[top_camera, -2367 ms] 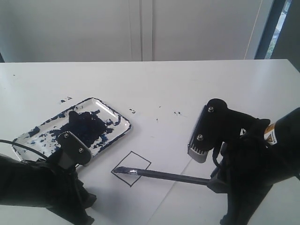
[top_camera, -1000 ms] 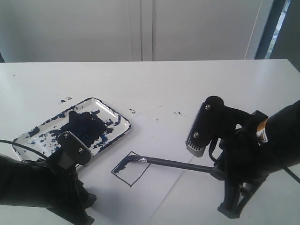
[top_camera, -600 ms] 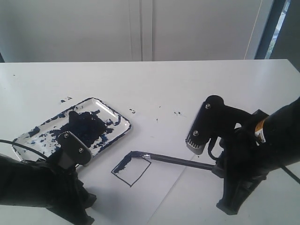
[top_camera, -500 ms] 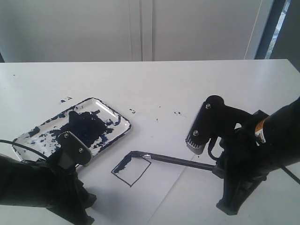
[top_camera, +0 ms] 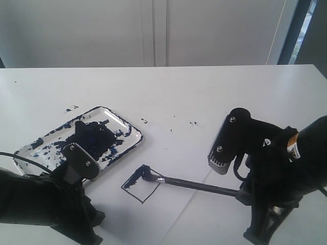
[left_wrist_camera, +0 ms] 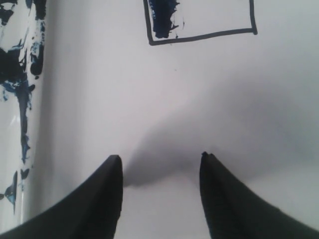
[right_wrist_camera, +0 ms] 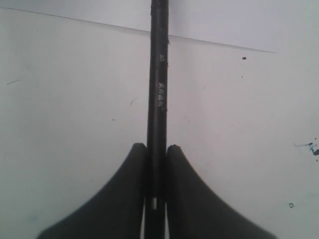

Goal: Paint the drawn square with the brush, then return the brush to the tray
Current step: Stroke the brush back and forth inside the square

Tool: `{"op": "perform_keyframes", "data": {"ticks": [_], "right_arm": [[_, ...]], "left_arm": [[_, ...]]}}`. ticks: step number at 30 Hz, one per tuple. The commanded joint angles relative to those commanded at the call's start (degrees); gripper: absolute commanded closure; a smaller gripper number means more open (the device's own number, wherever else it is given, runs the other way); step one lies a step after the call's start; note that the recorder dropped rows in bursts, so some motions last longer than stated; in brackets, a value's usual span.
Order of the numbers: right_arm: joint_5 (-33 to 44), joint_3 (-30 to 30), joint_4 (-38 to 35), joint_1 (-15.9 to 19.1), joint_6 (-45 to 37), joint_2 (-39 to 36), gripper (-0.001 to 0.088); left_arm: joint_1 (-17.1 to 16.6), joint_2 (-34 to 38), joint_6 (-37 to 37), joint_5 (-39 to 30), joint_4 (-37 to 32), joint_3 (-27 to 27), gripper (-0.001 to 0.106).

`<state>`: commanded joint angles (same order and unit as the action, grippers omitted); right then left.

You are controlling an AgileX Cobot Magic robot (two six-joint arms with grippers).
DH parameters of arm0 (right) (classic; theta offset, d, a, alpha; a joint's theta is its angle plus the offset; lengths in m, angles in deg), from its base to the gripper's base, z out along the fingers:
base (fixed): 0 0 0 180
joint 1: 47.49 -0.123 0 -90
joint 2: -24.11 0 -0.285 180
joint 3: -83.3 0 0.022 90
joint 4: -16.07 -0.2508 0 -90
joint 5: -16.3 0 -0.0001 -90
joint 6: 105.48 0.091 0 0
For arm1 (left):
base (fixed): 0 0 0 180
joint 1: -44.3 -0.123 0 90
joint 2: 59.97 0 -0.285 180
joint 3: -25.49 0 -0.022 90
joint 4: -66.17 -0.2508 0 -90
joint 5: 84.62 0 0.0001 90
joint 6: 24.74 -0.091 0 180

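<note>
While the right gripper (right_wrist_camera: 156,147) stays clamped on the brush (top_camera: 194,185), its tip has slid back from the far corner into the drawn square (top_camera: 143,187) | paint: 1 edge strip, rest white, more strokes needed | left gripper (left_wrist_camera: 160,158): fingers apart, empty, near the square | tray (top_camera: 122,120): just beside the square

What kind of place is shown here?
Likely a robot test room: a plain white table, bare wall panels behind, and the right gripper holding the brush near a paint-smeared tray.
</note>
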<state>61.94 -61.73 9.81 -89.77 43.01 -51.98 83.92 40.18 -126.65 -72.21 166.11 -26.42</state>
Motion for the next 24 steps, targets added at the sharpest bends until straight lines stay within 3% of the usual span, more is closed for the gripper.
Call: {"op": "perform_keyframes", "data": {"ticks": [7,13,18,24], "right_arm": [[-1.89,0.0,0.42,0.0,-0.88,0.0,0.0868],[-3.75,0.0,6.25,0.0,4.88,0.0,0.0868],[-3.38,0.0,6.25,0.0,4.89,0.0,0.0868],[-0.16,0.0,-1.81,0.0,-0.85,0.0,0.0868]], "left_arm": [[0.0,0.0,0.0,0.21,0.0,0.0,0.052],[0.0,0.0,0.0,0.21,0.0,0.0,0.052],[0.0,0.0,0.0,0.21,0.0,0.0,0.052],[0.0,0.0,0.0,0.34,0.0,0.0,0.052]]}}
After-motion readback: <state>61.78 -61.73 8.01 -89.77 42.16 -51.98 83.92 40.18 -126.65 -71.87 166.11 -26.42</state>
